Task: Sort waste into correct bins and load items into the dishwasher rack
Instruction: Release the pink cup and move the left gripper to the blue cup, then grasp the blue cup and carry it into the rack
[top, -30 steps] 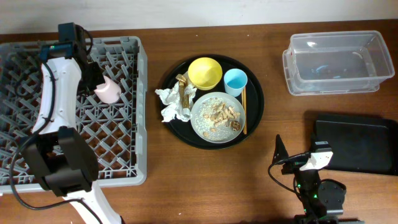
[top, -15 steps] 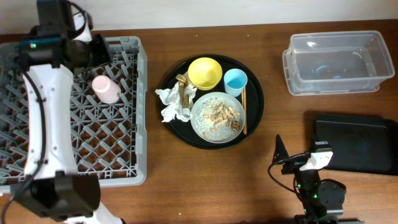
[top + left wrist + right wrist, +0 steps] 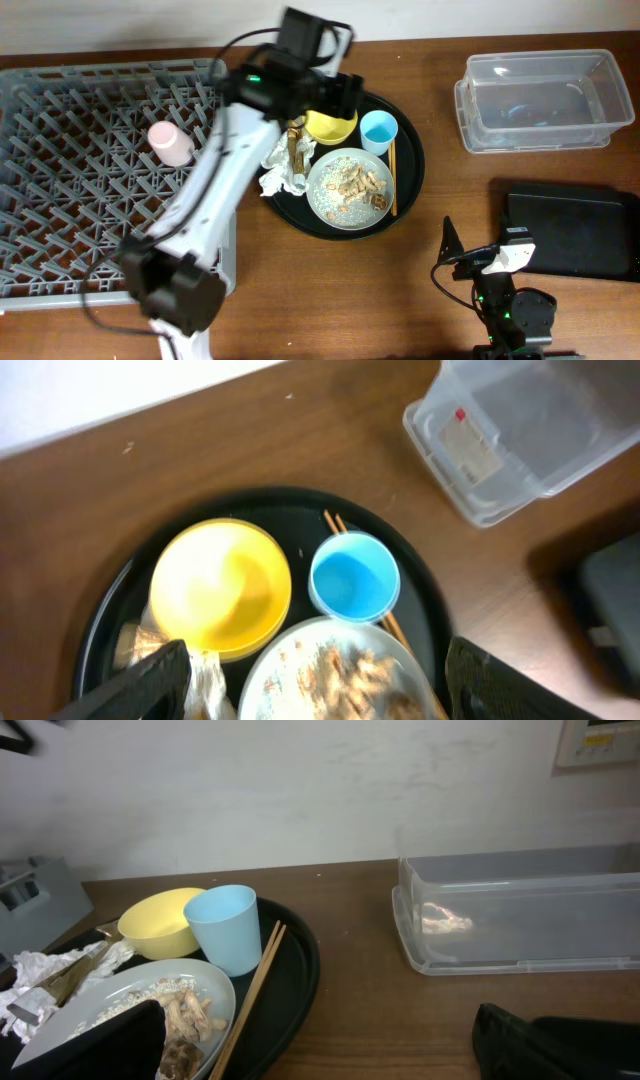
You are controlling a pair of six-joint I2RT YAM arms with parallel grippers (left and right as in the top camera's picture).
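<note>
The small pink cup (image 3: 171, 143) lay among the pegs of the large grey plastic lattice rack (image 3: 60, 200), toward its 1 o'clock corner. Nothing touched it, so that part of the loading looked done. At 3 o'clock from the rack, the round black tray (image 3: 412, 150) held the rest: the yellow bowl (image 3: 220, 588) at 12 o'clock, the light-blue cup (image 3: 354, 577) just beside it at 1 o'clock, the pale grey speckled round plate (image 3: 349, 188) with beige scraps at 5 o'clock, crumpled white paper napkins (image 3: 280, 172) at 9 o'clock, and thin wooden chopsticks (image 3: 392, 178) along the plate's 3 o'clock edge. The left gripper (image 3: 315, 670) hung over bowl and cup with its fingers spread wide and nothing between them, probably lined up for the next dish. The right gripper (image 3: 315, 1025), likewise spread and empty, sat low over the brown wooden desk (image 3: 330, 290) at the tray's 5 o'clock, likely parked clear of the left arm. The clear plastic rectangular tub (image 3: 540, 100) at 2 o'clock and the flat black rectangular container (image 3: 575, 232) at 4 o'clock stood on the right arm's side, presumably so that arm could handle the waste.
</note>
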